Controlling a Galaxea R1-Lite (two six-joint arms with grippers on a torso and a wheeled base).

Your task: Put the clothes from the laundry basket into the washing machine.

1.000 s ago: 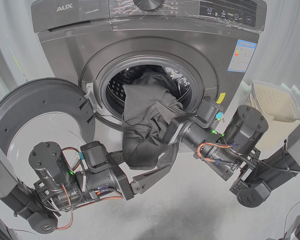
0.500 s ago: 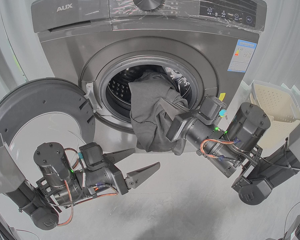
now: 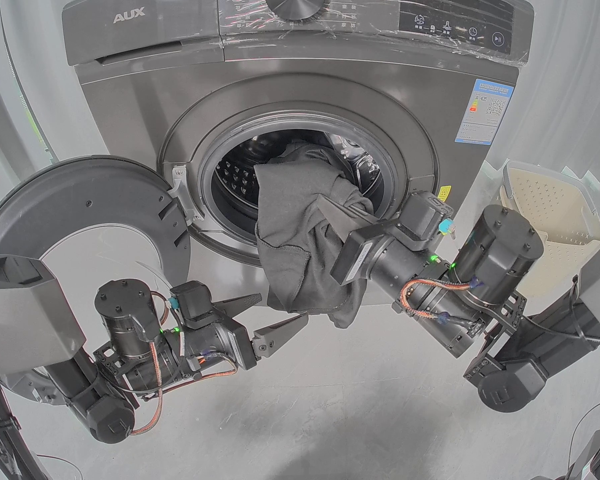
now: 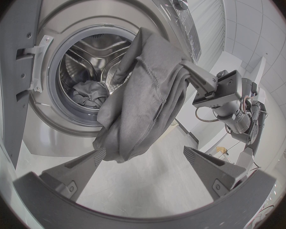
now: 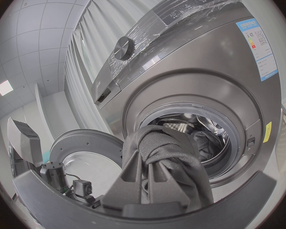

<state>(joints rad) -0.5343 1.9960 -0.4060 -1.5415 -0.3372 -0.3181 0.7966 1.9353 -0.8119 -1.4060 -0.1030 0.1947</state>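
Note:
A dark grey garment hangs half out of the washing machine's drum opening, its upper part over the rim and its hem dangling in front. My right gripper is shut on the garment's bunched right side, and the pinch shows up close in the right wrist view. My left gripper is open just below the hem, apart from it; in its own view the fingers frame the hanging garment. Another grey garment lies inside the drum.
The round door stands swung open to the left, right above my left arm. A cream laundry basket sits on the floor to the right of the washing machine. Bare floor lies in front.
My left gripper has drawn back down and left from the garment's hem and now stands free of it. My right gripper has held the garment in place.

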